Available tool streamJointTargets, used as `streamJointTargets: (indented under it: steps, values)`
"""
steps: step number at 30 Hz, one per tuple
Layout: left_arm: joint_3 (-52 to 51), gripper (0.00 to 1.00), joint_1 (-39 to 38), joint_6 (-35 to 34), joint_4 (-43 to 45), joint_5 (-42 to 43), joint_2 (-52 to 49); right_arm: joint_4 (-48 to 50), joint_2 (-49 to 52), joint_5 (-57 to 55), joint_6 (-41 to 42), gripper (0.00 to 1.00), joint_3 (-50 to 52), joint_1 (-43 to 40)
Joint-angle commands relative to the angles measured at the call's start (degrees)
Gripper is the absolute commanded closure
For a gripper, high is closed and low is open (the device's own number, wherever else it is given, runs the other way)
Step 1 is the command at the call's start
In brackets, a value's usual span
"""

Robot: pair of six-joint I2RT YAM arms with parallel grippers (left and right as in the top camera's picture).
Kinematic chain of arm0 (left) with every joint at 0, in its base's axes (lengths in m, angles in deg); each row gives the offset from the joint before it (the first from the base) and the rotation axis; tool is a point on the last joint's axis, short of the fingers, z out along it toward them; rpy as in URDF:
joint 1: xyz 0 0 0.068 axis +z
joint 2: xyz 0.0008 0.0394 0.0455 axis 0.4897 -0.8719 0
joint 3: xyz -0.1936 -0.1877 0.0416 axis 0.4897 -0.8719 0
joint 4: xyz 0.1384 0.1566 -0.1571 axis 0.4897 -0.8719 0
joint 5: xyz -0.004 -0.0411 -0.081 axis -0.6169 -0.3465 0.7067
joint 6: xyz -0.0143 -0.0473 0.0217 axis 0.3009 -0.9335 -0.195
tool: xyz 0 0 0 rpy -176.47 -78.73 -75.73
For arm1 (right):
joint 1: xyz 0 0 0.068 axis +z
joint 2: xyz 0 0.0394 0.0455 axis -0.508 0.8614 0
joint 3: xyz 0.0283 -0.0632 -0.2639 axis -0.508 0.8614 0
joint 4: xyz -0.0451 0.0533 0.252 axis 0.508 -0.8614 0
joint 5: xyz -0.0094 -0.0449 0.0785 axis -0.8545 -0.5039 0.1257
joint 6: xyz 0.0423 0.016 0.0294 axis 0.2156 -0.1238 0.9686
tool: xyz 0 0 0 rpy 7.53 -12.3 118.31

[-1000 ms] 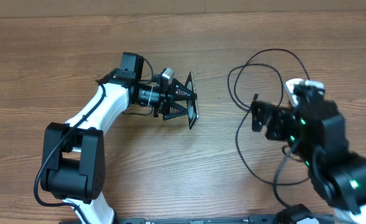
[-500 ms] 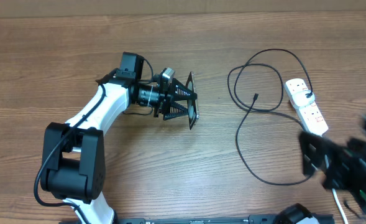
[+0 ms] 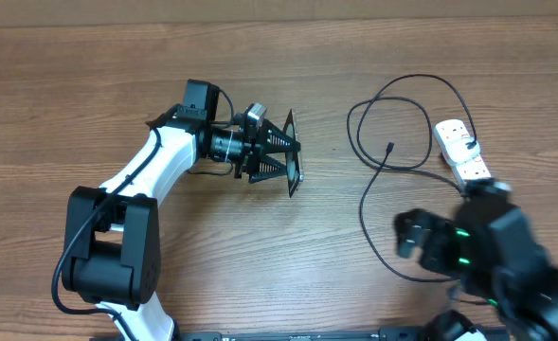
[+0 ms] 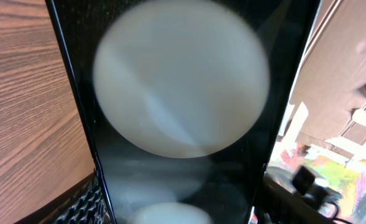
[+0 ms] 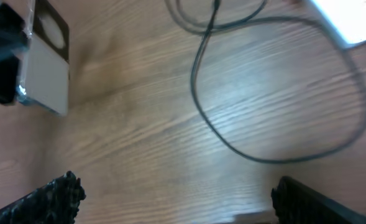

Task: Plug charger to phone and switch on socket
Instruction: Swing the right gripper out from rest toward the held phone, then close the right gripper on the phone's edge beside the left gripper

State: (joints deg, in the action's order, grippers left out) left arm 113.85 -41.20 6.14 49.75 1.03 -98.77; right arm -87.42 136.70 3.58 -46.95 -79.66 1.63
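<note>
My left gripper (image 3: 277, 156) is shut on the phone (image 3: 294, 186) and holds it on edge above the table, left of centre. In the left wrist view the phone (image 4: 183, 93) fills the frame, black with blurred white circles, between the fingers (image 4: 181, 208). The charger (image 3: 385, 204) lies in black loops at the right, its connector tip (image 3: 389, 148) free on the wood. The socket (image 3: 461, 150) lies right of the loops. My right gripper (image 3: 407, 235) is open and empty over the front cable loop. The right wrist view shows its spread fingers (image 5: 183, 198), the charger (image 5: 198, 106) and the socket's end (image 5: 350, 18).
The wooden table (image 3: 117, 85) runs to a pale strip at the back edge. The left arm's base (image 3: 188, 336) stands at the front left. A pale grey block with black parts (image 5: 43, 74) shows at the left of the right wrist view.
My right arm has left the spot over the connector tip and socket, swung toward the front right, and is now above the front cable loop. The left arm and phone have not moved.
</note>
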Motion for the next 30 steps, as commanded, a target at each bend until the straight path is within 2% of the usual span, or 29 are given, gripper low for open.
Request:
streamJointTargets:
  steps: [1, 9, 13, 19, 30]
  values:
    - [1.6, 0.40, 0.3, 1.5, 0.2, 3.0, -0.5, 3.9, -2.1, -1.1, 4.5, 0.01, 4.7, 5.8]
    - [1.6, 0.41, 0.3, 1.0, 0.2, 3.0, -0.5, 23.5, -0.5, -28.5, 5.9, 0.01, 12.5, 36.0]
    - [1.6, 0.41, 0.3, 0.8, 0.2, 3.1, -0.5, 33.2, 4.5, -44.6, 5.7, 0.01, 16.5, 45.7]
    - [1.6, 0.40, 0.3, 0.9, 0.2, 4.8, -0.5, 37.7, 14.1, -55.0, 4.7, 0.00, 17.3, 46.3]
    - [1.6, 0.41, 0.3, 0.9, 0.2, 6.1, -0.5, 51.3, 25.2, -48.0, 4.8, 0.00, 17.3, 37.7]
